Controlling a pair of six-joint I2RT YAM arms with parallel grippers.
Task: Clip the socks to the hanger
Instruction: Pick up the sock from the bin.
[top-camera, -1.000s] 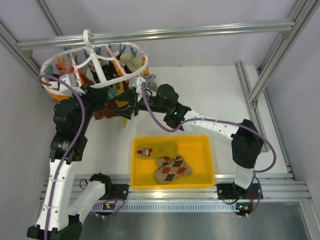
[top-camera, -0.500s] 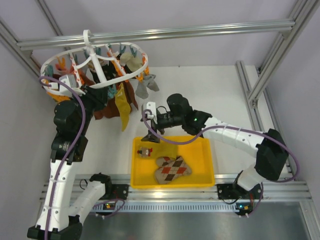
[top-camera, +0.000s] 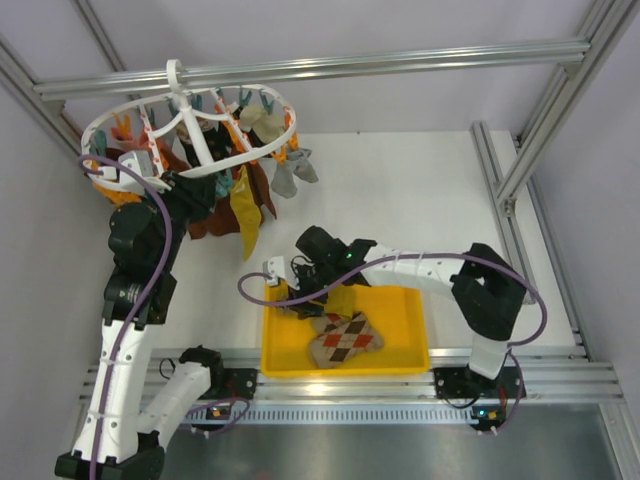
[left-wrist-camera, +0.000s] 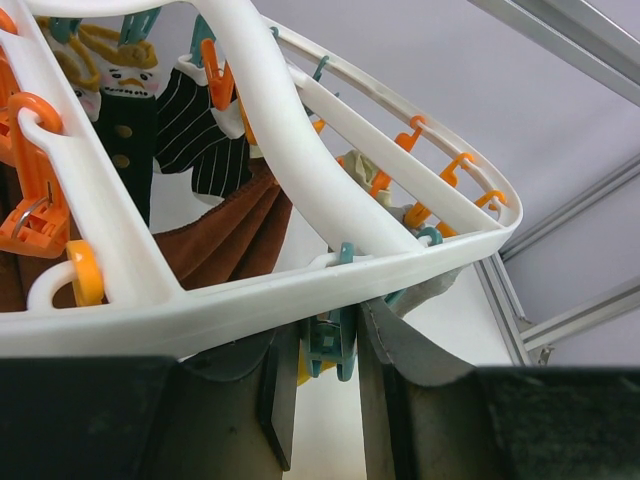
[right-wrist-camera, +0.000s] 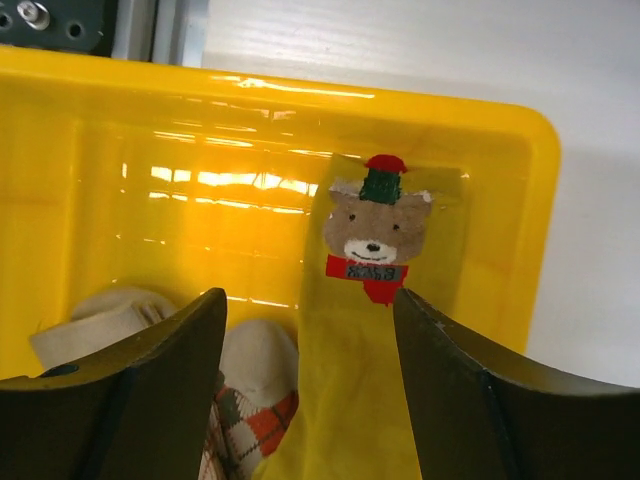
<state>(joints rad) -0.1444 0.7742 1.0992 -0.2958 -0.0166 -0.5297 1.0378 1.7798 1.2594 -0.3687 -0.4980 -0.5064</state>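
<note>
Over the bin (right-wrist-camera: 150, 95), right gripper (right-wrist-camera: 307, 300) gapes above a limp-looking mustard sock (right-wrist-camera: 345, 400); pinch its bear-patch end; left gripper (left-wrist-camera: 327, 330) clamps teal clip (left-wrist-camera: 335, 355)

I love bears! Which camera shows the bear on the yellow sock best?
The right wrist camera: the bear sits in the middle, close and sharp. From the top camera the right arm covers it. The left wrist camera shows the hanger, no bear.

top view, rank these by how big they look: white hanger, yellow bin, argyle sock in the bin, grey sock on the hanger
1. white hanger, though it hangs high, nearer the camera, so its lead over the bin is unsure
2. yellow bin
3. argyle sock
4. grey sock, clearly smallest
</note>
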